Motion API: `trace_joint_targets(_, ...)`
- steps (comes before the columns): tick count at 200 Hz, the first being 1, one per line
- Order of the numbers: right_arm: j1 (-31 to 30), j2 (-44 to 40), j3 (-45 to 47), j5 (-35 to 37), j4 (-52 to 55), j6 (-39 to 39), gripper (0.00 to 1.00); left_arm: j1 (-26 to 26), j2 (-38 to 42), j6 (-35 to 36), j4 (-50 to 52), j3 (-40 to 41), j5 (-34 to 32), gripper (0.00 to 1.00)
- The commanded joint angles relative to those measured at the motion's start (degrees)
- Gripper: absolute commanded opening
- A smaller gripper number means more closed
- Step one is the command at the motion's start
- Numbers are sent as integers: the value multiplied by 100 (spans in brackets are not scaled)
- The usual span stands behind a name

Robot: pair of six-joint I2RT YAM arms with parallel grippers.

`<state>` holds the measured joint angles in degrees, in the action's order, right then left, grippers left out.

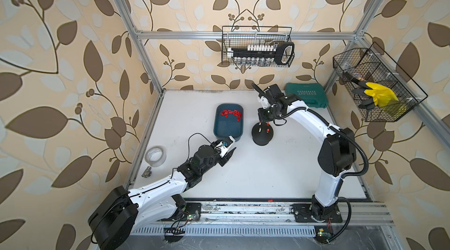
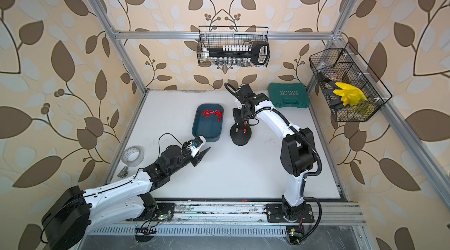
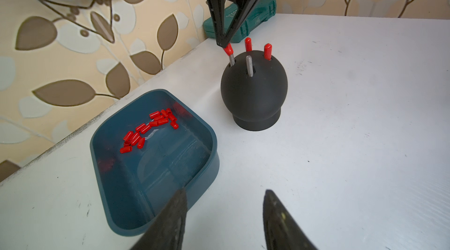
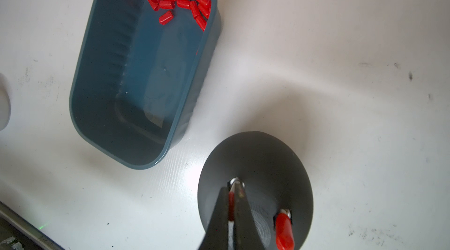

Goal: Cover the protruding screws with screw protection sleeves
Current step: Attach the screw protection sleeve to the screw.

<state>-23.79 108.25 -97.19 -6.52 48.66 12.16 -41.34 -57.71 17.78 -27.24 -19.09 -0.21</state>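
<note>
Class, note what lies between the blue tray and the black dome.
Only bare white table separates the blue tray from the black dome; the right wrist view shows it.

The round black base looks matt, with fine thin lines running round it. The protruding screws are shiny silver metal with tiny ridges. The screw protection sleeves are smooth red plastic with a soft shine. They lie in a dark blue plastic tray that is smooth and glossy. The tabletop is white and matt, with small dark scuffs. At its far right corner, the green tool case looks like hard plastic. By the left edge, the tape roll is clear and shiny.
</note>
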Motion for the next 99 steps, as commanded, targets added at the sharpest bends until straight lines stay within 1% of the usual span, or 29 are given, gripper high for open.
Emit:
trace_joint_targets(1,-29,-138,152,-154,331,-13,7,-67,67,-8,-97,-218,-51,52)
trace_joint_targets(59,-36,-320,290,-223,274,-3,7,-67,67,-3,-92,-218,-63,52)
trace_joint_targets(99,-31,-276,392,-209,244,-29,7,-67,67,5,-85,-222,-72,52)
